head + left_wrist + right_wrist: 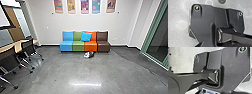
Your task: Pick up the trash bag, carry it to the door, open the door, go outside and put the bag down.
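Note:
In the head view a small black and white bag [88,54] lies on the grey floor, just in front of the orange seat of the sofa. It stands well ahead of the robot, across open floor. The wrist views look down over the robot's own dark plate and jointed bar with pale floor around them. Whether either gripper is open or shut cannot be made out.
A sofa [78,46] of blue, green, orange and brown seats stands against the far wall, a blue pillow [86,36] on it. Black chairs [28,48] and a table [17,46] are at the left, green-framed glass [160,37] at the right.

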{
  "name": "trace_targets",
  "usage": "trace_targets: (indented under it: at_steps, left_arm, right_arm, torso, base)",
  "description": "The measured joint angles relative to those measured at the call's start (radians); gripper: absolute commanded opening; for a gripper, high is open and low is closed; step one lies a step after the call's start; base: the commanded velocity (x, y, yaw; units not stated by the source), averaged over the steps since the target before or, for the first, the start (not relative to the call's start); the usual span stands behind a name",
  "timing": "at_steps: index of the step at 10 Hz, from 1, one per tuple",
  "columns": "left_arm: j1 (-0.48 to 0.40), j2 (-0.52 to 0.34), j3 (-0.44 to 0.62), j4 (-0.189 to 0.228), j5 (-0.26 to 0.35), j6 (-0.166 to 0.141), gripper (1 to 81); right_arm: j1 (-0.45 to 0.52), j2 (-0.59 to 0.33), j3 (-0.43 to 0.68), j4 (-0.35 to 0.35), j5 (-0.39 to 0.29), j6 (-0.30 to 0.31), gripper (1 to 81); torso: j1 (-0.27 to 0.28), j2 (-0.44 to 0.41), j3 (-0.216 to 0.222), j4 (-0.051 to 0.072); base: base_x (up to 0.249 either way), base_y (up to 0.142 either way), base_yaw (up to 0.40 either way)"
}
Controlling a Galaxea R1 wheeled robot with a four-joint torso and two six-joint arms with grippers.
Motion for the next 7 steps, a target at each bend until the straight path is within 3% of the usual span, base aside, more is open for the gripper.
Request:
trace_targets:
  at_steps: [7]
  left_arm:
    - [0.0,0.0,0.0,0.0,0.0,0.0,81.1]
  right_arm:
    - [0.0,0.008,-0.007,-0.001,0.0,-0.001,81.1]
  torso:
    - [0.0,0.0,0.0,0.0]
  base:
    - [0.19,0.0,0.0]
